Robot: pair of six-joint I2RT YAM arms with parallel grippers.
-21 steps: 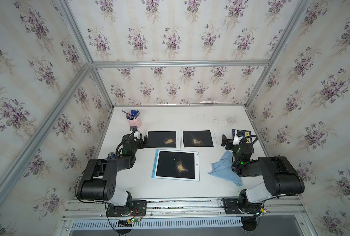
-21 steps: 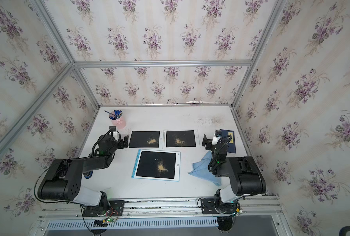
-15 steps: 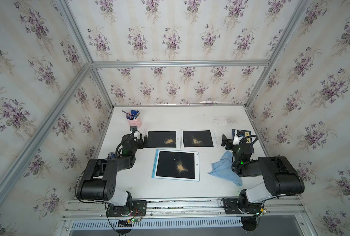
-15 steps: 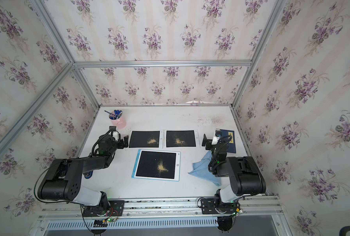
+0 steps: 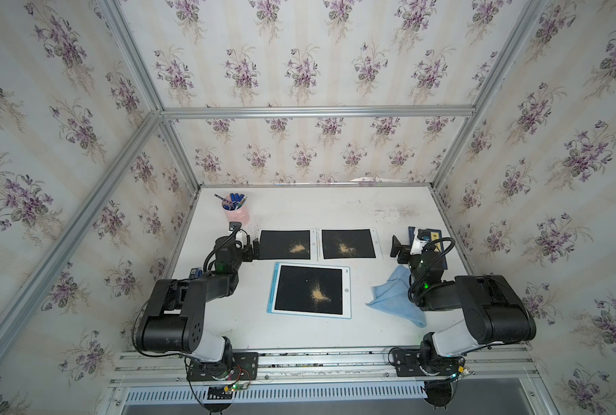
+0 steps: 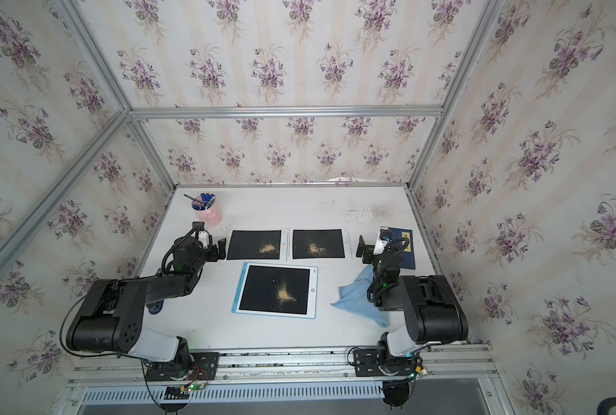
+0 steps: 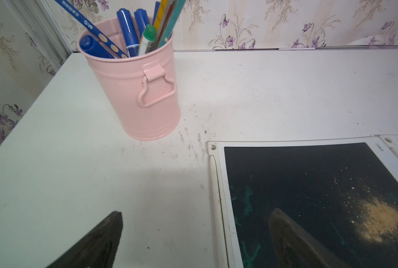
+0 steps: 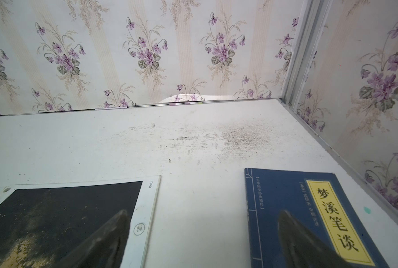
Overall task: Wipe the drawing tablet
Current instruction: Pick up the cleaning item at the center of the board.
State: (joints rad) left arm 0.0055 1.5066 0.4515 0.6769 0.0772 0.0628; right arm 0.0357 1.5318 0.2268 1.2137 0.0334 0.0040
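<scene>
Both top views show powder on the drawing tablet, blue cloth lying unused nearby; left end effector and right end effector released, empty; wiping not begun.

The left arm is lying folded low, with its forearm reaching forward. The left gripper is pointing away from the base, with its jaws standing wide apart and gripping nothing. The right arm is folding low likewise. The right gripper is pointing forward with its jaws spread wide and empty.
</scene>
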